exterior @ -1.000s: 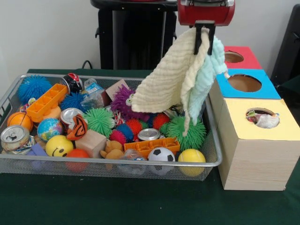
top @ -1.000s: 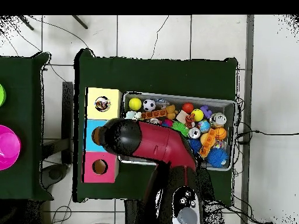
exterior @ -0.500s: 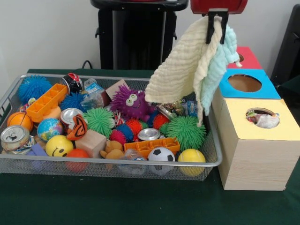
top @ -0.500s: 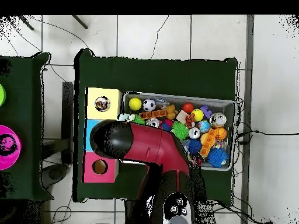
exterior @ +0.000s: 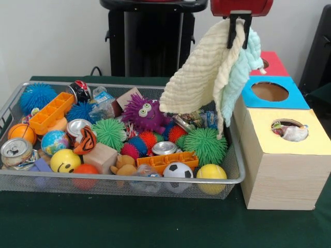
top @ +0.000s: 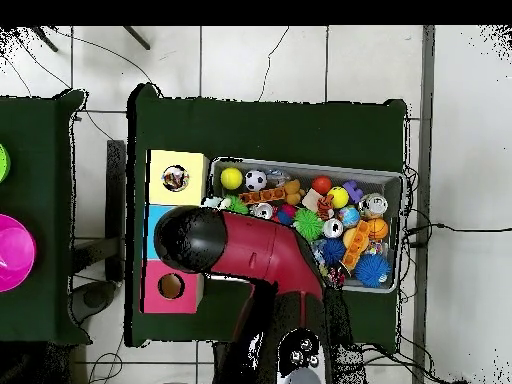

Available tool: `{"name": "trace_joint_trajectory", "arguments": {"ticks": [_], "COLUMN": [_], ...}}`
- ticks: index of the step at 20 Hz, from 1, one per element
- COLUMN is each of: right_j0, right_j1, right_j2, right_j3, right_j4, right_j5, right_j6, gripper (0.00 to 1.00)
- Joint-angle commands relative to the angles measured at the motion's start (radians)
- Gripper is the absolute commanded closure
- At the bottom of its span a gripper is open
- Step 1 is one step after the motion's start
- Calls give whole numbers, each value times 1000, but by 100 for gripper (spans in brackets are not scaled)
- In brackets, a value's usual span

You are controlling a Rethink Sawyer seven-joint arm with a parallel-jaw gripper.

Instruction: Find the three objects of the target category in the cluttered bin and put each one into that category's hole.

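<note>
My gripper (exterior: pixel 239 40) hangs at the top right, shut on a cream cloth (exterior: pixel 199 82) and a pale green cloth (exterior: pixel 235 85). They dangle over the right end of the wire mesh bin (exterior: pixel 103 176), beside the blue-topped box. A shiny multicoloured wrapper (exterior: pixel 195 120) lies in the bin just behind the cloths. The yellow-surround hole (exterior: pixel 278 125) of the largest wooden box (exterior: pixel 282 170) holds a white crumpled thing (exterior: pixel 296 133). In the overhead view the arm (top: pixel 260 250) hides the gripper; the bin (top: pixel 305 165) and the yellow hole (top: pixel 176 178) show.
The bin is full of spiky balls, small balls, drink cans (exterior: pixel 15 150), wooden blocks and orange trays. The blue-surround hole (exterior: pixel 269 92) and the red-topped box (exterior: pixel 274 64) stand behind the yellow one. The robot's pedestal (exterior: pixel 147 41) is behind the bin.
A second ago the gripper was lower and further left; it rose and shifted right with both cloths. It has held still over the last half second.
</note>
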Motion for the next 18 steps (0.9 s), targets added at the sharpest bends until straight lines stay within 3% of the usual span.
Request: {"name": "trace_joint_trajectory", "arguments": {"ticks": [1,18], "right_j0": [-39,-38], "right_j1": [79,96], "right_j2": [26,24], "right_j3": [64,55], "right_j4": [37,43], "right_j5": [-58,-69], "right_j6": [222,220], "gripper": [100,100]}}
